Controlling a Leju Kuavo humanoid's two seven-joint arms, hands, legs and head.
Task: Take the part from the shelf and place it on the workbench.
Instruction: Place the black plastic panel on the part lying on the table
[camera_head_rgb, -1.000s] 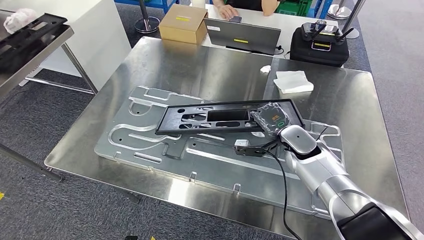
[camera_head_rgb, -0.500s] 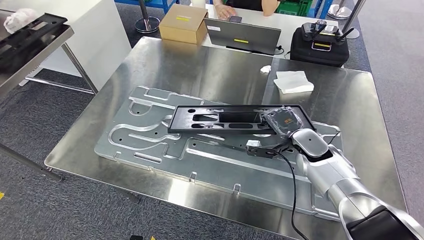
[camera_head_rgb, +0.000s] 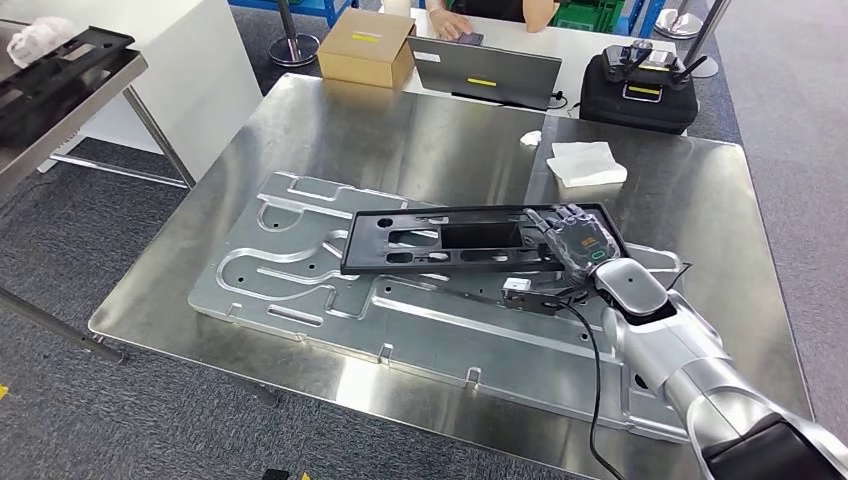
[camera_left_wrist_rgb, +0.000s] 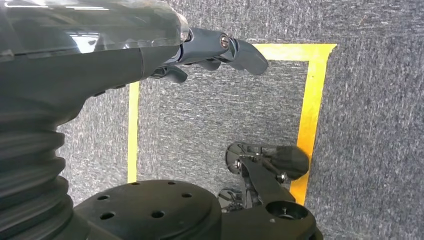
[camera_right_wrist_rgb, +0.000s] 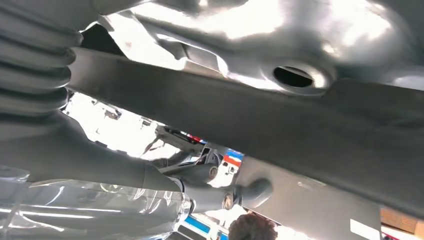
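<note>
A: Where's the long black plastic frame part with cut-out slots (camera_head_rgb: 470, 240)?

B: Lying on the silver machined metal plate (camera_head_rgb: 300, 270), which sits on the shiny steel desk (camera_head_rgb: 400, 130). The part's end nearest the folded white cloth (camera_head_rgb: 586, 162) is under the right hand (camera_head_rgb: 574, 238).

A: Is that hand gripping it?

B: Its fingers (camera_head_rgb: 556, 217) lie flat and spread over the top of the part; whether it is pinched from below, I cannot tell. The right wrist view shows the thumb (camera_right_wrist_rgb: 250, 192) just beside the part's dark underside.

A: And the left hand (camera_left_wrist_rgb: 200, 52)?

B: Hanging over grey carpet with yellow tape (camera_left_wrist_rgb: 312, 100), loosely extended, holding nothing.
</note>
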